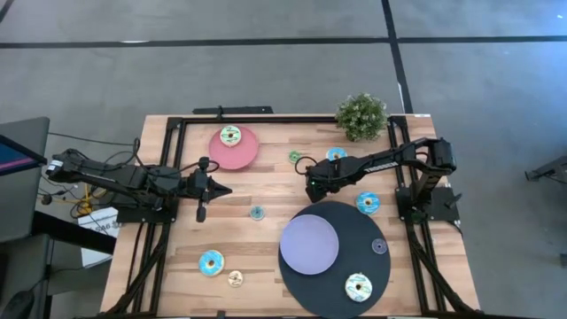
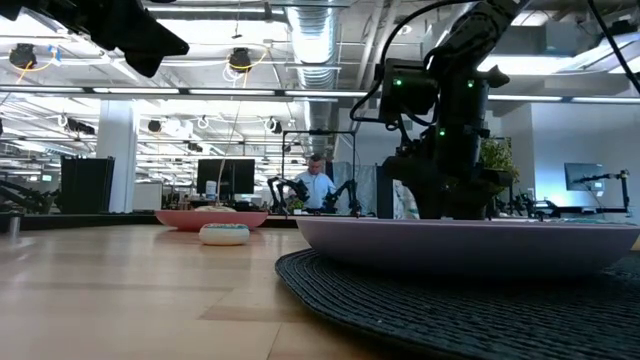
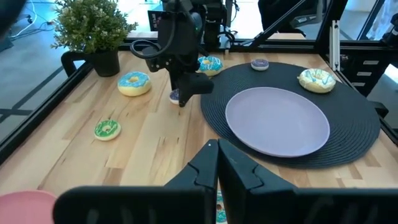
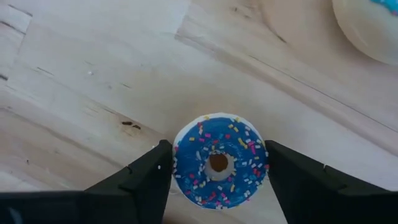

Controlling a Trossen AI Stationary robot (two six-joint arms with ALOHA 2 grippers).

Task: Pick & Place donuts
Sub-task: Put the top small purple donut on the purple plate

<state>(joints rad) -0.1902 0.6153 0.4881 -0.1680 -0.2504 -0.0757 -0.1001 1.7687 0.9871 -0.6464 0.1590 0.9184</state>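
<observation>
My right gripper (image 4: 216, 158) points down over a small donut (image 4: 219, 163) with dark blue icing and sprinkles. The donut lies flat on the wood, just off the far edge of the black mat (image 1: 341, 266). The gripper is open, with one finger on each side of the donut. In the high view the right gripper (image 1: 312, 188) hides this donut. My left gripper (image 1: 221, 189) hovers shut and empty over the table's left middle. More donuts lie scattered: green (image 1: 295, 157), light blue (image 1: 336, 154), light blue (image 1: 368, 202), teal (image 1: 257, 213). My right gripper comes from above with its fingers (image 4: 149, 177) close against two opposite sides of the small blue donut's rim (image 4: 177, 163). I cannot tell whether they touch it. The donut lies flat on the table, icing up.
A lavender plate (image 1: 309, 245) sits on the black mat beside a cream donut (image 1: 358, 287) and a tiny purple one (image 1: 379, 246). A pink plate (image 1: 241, 152) at the far left carries a cream donut (image 1: 230, 136). A potted plant (image 1: 361, 115) stands at the far edge. Two more donuts (image 1: 211, 263) lie near left.
</observation>
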